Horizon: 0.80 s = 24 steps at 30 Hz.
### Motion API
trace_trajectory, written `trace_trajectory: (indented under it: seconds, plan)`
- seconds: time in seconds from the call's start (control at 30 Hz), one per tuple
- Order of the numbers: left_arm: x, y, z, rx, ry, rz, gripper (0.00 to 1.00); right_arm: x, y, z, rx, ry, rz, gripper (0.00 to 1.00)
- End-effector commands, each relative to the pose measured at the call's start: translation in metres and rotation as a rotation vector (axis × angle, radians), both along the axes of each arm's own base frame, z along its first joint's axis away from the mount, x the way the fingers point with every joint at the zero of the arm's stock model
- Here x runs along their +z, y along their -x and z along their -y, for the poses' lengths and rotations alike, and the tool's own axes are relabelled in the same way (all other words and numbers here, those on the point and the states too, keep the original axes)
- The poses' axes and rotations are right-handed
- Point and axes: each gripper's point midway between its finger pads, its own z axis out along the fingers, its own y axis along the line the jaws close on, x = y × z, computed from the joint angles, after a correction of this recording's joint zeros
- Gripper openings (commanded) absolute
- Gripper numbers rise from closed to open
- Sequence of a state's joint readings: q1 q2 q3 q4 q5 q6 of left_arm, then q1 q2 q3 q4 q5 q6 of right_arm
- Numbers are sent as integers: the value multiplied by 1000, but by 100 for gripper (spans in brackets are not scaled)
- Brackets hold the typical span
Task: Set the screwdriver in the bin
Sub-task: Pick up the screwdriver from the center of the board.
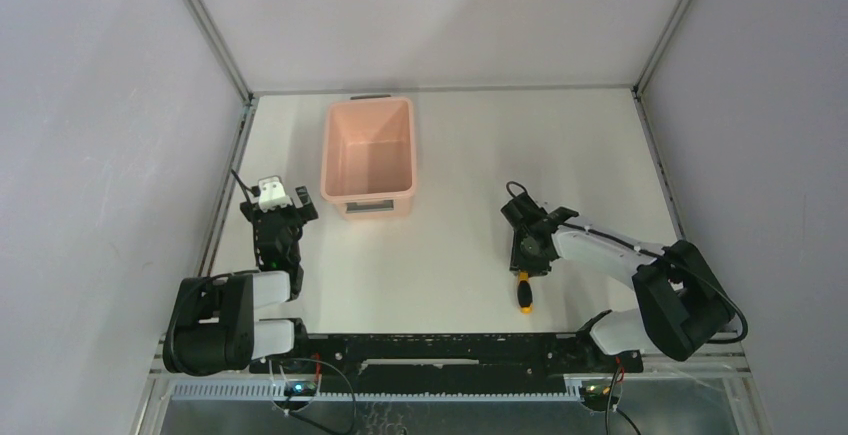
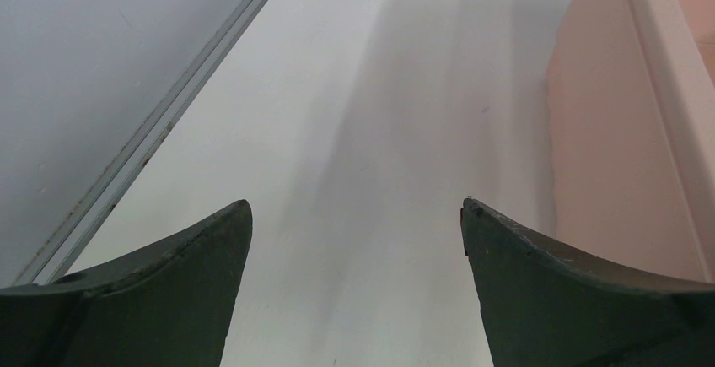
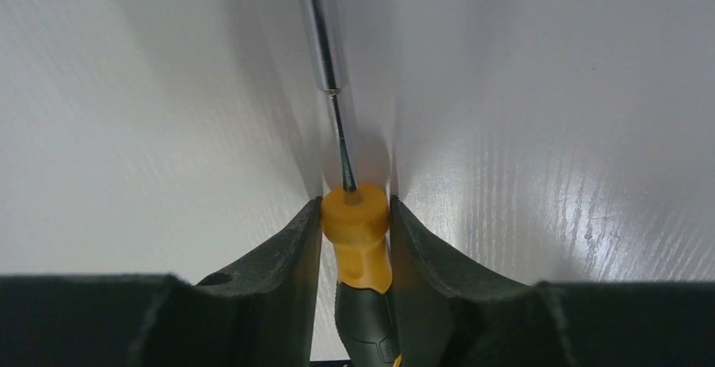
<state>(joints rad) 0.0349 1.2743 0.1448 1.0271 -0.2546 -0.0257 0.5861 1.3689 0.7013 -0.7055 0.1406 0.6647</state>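
the right gripper (image 3: 355,208) pinches the screwdriver (image 3: 360,236) by its yellow collar at the near right, shaft pointing away along the fingers, while the pink bin (image 1: 326,155) lies far-left, nearer the wide-open left gripper (image 2: 354,215).

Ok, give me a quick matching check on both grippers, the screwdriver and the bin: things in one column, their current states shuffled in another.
Things:
A. left gripper
B. right gripper
C. screwdriver
D. bin

States:
1. pale pink, nothing visible inside
2. shut on a yellow-orange handle
3. open, holding nothing
4. gripped, thin metal shaft sticking out ahead of the grip

Pairs: A-3, B-2, C-4, D-1
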Motion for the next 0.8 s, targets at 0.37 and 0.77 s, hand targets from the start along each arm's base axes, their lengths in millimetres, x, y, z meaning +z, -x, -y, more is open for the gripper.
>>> trace_trajectory:
  seconds: [0.37,0.77]
  plan:
    - [31,-14,2,-14,-11,87,98,1,-6,-5,-5,-58,52,20]
    - [31,-14,3,-15,-11,88,98,92,-19,-15,-18,-380,215,15]
